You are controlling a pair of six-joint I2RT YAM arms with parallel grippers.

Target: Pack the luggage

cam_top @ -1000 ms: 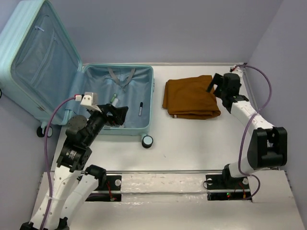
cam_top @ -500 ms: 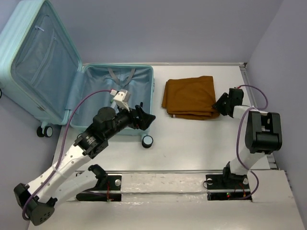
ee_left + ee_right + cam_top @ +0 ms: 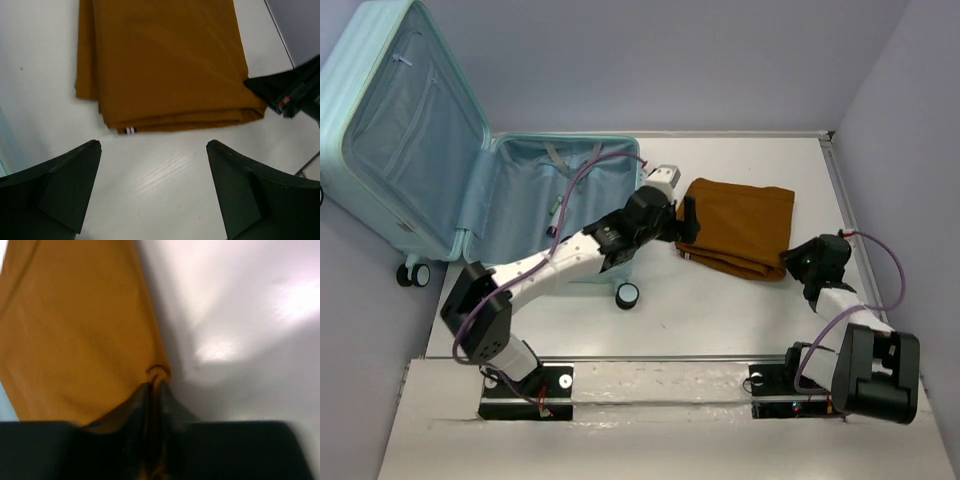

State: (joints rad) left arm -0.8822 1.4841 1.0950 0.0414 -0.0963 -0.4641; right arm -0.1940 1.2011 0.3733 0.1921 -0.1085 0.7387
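The luggage (image 3: 520,215) lies open at the left, its lid (image 3: 400,130) propped up and the light blue lining showing. A folded brown cloth (image 3: 740,230) lies on the table to its right. My left gripper (image 3: 688,220) hovers open at the cloth's left edge. In the left wrist view the brown cloth (image 3: 165,65) lies ahead of the open left gripper (image 3: 154,146), with only bare table between the fingers. My right gripper (image 3: 802,262) is shut on the cloth's near right corner. In the right wrist view the right gripper (image 3: 156,387) pinches a fold of the brown cloth (image 3: 75,330).
A small green-and-white item (image 3: 557,210) lies inside the luggage. A caster wheel (image 3: 627,295) juts out at the luggage's near right corner. The table's right edge (image 3: 840,200) runs close to the right gripper. The right arm's black tip (image 3: 295,92) shows in the left wrist view.
My left arm has swung right, from over the luggage to the cloth's left edge. My right gripper has closed on the cloth's corner and dragged it nearer and to the right.
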